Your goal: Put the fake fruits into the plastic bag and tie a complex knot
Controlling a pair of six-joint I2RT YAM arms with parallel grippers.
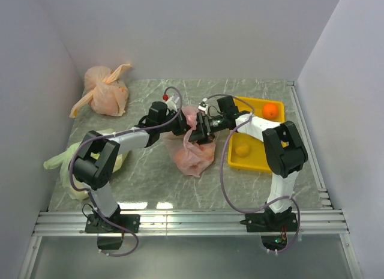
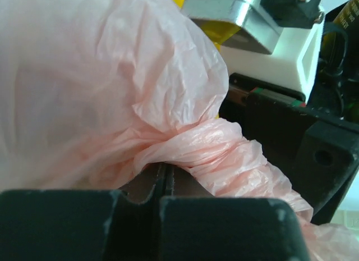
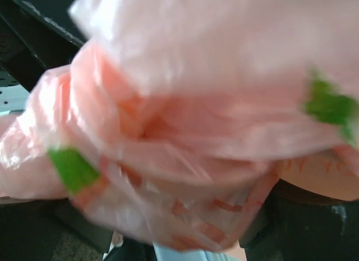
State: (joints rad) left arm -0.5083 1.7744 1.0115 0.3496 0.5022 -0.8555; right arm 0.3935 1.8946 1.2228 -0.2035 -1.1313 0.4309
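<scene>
The pink plastic bag (image 1: 193, 154) sits mid-table with its bunched top lifted between both grippers. My left gripper (image 2: 165, 168) is shut, its jaws pressed together on pink film, and a twisted strip (image 2: 230, 154) of the bag runs off to the right from its tips. In the top view it (image 1: 182, 128) meets my right gripper (image 1: 200, 129) above the bag. Blurred pink plastic (image 3: 185, 132) fills the right wrist view between those open fingers. A knot cannot be made out. An orange fruit (image 1: 270, 110) and a yellow fruit (image 1: 242, 149) lie in the yellow tray (image 1: 257, 165).
An orange-peach tied bag (image 1: 105, 92) lies at the back left. A yellow-green bag (image 1: 67, 159) sits by the left wall beside my left arm. White walls close the table in on three sides. A metal rail runs along the near edge.
</scene>
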